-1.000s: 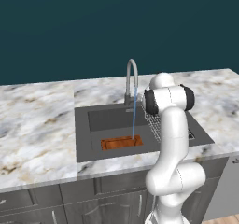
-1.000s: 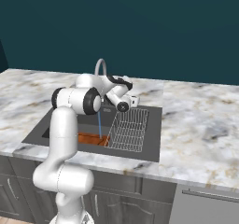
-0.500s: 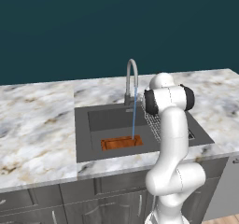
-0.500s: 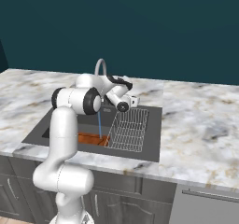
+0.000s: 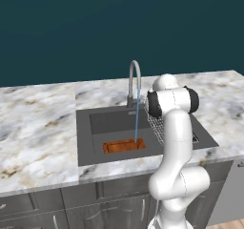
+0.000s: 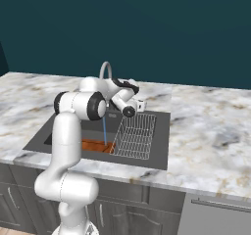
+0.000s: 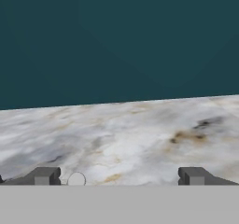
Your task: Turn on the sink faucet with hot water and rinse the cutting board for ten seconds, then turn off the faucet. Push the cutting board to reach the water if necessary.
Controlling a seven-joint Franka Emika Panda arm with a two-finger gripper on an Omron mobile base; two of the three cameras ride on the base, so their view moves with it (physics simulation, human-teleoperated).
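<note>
So we're basically mid-rinse here: the tap is on and the water (image 5: 137,118) runs as a thin blue line straight down, landing on the right end of the cutting board (image 5: 124,146), so we'd say no pushing is needed. What's left, as far as we can judge, is letting the rinse run its time and then shutting the tap off; whether it's set to hot we can't tell. Going near to far: at the front of the sink (image 5: 90,144) the orange-brown board lies flat on the basin floor, close to the front wall. Beside it on the right side of the basin sits a wire dish rack (image 6: 136,136), and we see nothing in it. Behind those, at the back edge of the basin, the sink faucet (image 5: 133,82) stands with its spout arched forward over the basin. Our end effector (image 6: 138,103) hangs up above the rack, near the faucet, jaws spread wide with nothing between the fingertips (image 7: 45,176), which point out over the marbled counter (image 7: 140,134) toward the dark teal wall (image 7: 119,36), so it's not touching anything.
</note>
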